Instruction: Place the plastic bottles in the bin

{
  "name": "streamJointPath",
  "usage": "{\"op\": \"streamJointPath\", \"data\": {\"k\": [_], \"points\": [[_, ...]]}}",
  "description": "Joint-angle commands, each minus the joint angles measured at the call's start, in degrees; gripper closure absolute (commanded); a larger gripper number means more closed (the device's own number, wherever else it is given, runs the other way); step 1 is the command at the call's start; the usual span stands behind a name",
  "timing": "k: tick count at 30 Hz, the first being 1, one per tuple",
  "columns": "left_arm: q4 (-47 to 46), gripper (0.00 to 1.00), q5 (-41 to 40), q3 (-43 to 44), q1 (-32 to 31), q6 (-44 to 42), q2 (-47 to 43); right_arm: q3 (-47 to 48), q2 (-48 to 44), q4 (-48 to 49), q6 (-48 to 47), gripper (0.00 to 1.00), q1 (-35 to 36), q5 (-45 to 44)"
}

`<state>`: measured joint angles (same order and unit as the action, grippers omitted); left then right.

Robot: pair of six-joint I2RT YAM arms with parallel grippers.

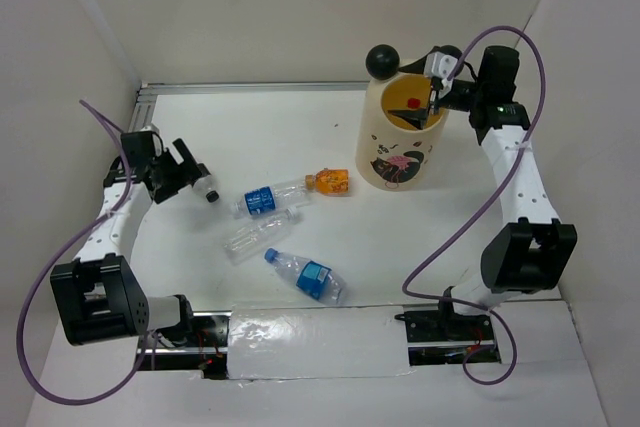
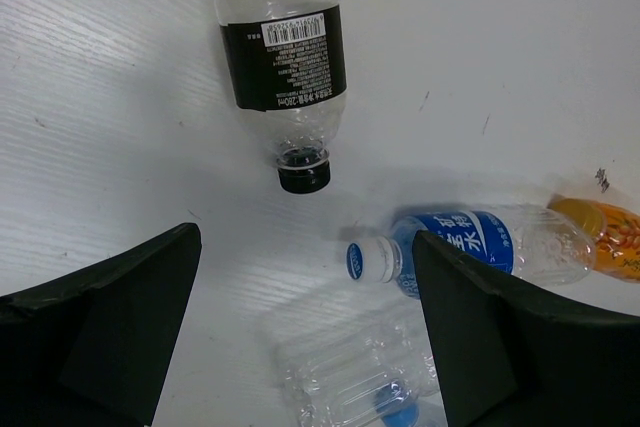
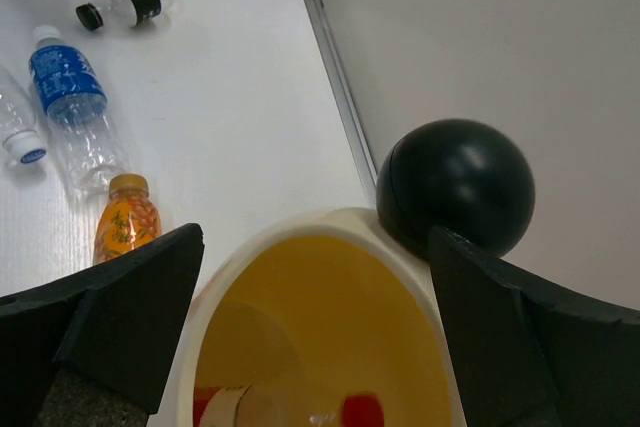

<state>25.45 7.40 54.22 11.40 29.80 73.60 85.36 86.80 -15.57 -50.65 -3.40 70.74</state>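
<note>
The cream bin [image 1: 400, 152] with black ball ears stands at the back right. My right gripper [image 1: 436, 99] hangs open and empty over its mouth [image 3: 315, 247]. A red-capped bottle [image 3: 362, 412] lies inside. My left gripper [image 1: 192, 175] is open and empty above the table [image 2: 308, 277]. A black-labelled, black-capped bottle [image 2: 285, 57] lies just beyond it. A blue-labelled, white-capped bottle [image 1: 268, 199], an orange-filled bottle [image 1: 330, 182], a clear bottle [image 1: 255, 235] and a blue-capped bottle [image 1: 308, 275] lie mid-table.
White walls close in the left, back and right. A metal rail [image 1: 250, 87] runs along the back edge. A strip of white tape [image 1: 320, 345] covers the near edge between the arm bases. One black ball ear [image 3: 455, 187] sits beside my right finger.
</note>
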Motion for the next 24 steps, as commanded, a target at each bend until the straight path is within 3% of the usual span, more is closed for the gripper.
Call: {"op": "streamJointPath", "data": {"k": [1, 10, 16, 24], "points": [[-3.56, 0.00, -1.68, 0.19, -0.93, -0.80, 0.58, 5.50, -2.42, -4.71, -0.67, 0.00, -1.25, 3.87], [-7.17, 0.00, -12.57, 4.32, -4.37, 2.28, 11.99, 5.26, -9.72, -14.74, -0.15, 0.00, -5.65, 7.75], [-11.30, 0.00, -15.21, 6.95, -4.89, 2.28, 19.37, -0.45, -16.05, -17.21, -0.15, 0.00, -9.95, 9.15], [-12.09, 0.00, -15.84, 12.84, -6.56, 0.52, 30.18, -4.15, -19.92, -22.65, -1.47, 0.00, -10.49, 9.15]]}}
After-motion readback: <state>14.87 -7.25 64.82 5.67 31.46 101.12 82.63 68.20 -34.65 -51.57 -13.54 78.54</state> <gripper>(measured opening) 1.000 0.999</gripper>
